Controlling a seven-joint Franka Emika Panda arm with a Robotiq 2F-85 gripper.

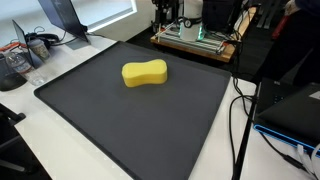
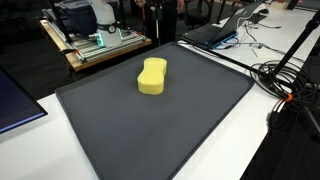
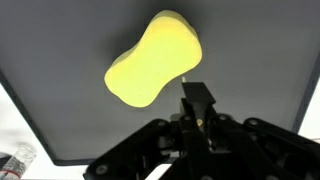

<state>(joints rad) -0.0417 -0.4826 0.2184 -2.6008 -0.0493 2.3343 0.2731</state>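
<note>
Working across the wrist view from the left: well off to the gripper's left and behind it, on the white table (image 3: 12, 125), lies a clear object (image 3: 14, 160). It is a plastic bottle. Next comes the dark mat (image 3: 70, 110), which fills most of the frame. The yellow sponge (image 3: 155, 58) lies flat on it, just ahead of the gripper (image 3: 197, 98) and a little to its left. It is narrow at the waist, and its long axis slants away to the right.

My fingers are nearly closed on a thin white stick, their tips by the sponge's near right edge. They don't touch it but hang well above it. In both exterior views the sponge (image 1: 145, 73) sits alone on the mat with the gripper in frame, well above it.

My judgement for doing this well is that the fingers are off-centre. I'd put the stick down first, then shift forward and left until the narrow waist is right under them. Then I'd turn the wrist so the jaws cross the waist rather than the long axis, and spread them fully before any descent. Foam gives, so I'd go down slowly and stop short of pressing into the mat.
</note>
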